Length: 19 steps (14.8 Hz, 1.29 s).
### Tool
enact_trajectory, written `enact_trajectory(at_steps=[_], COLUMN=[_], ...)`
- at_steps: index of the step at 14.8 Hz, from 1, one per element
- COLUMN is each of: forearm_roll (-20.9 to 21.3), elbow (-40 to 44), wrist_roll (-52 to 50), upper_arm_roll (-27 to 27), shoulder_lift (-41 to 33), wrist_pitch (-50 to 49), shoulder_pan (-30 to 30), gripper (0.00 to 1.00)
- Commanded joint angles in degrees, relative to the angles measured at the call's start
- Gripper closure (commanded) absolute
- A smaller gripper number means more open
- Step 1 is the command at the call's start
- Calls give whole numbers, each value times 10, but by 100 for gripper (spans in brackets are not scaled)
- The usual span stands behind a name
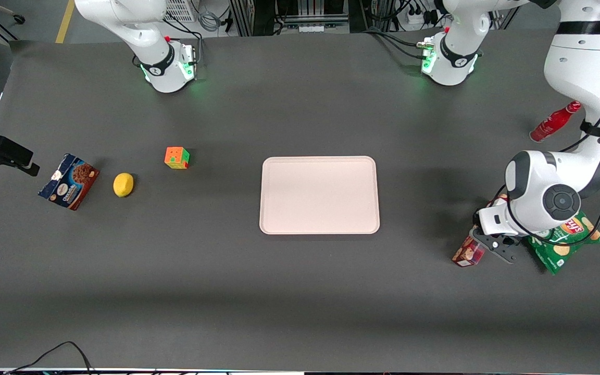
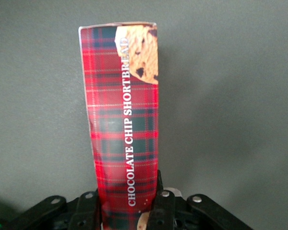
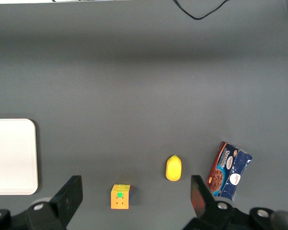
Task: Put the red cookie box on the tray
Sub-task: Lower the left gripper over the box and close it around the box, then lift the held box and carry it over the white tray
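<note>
the gripper clasps the red cookie box, a slim tartan carton, jaws pinched on its sides, near the green chip bag. farther off, the flat, pale, round-cornered tray holds nothing.

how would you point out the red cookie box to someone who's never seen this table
Go to the working arm's end of the table, where the gripper is shut on the red cookie box. It is beside a green chip bag; its red tartan print sets it apart.
</note>
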Motion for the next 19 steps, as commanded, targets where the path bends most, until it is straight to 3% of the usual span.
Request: enact_trajectory(at_steps=[1,7,10,13,19], forearm_roll=[-2,-3,-63,-92,-92], elbow=[4,5,19,25,-2], wrist_roll=[-29,-205,-295,-378,-602], upper_arm_roll=[2,-56,-97,-143,-252], shoulder_lift=[-37,-177,-226,-246,-236], wrist_pitch=[-40,-221,-302,-320,-266], shoulder_pan=[-7,-35,-35,-35,-40], gripper=[100,100,100,100,100])
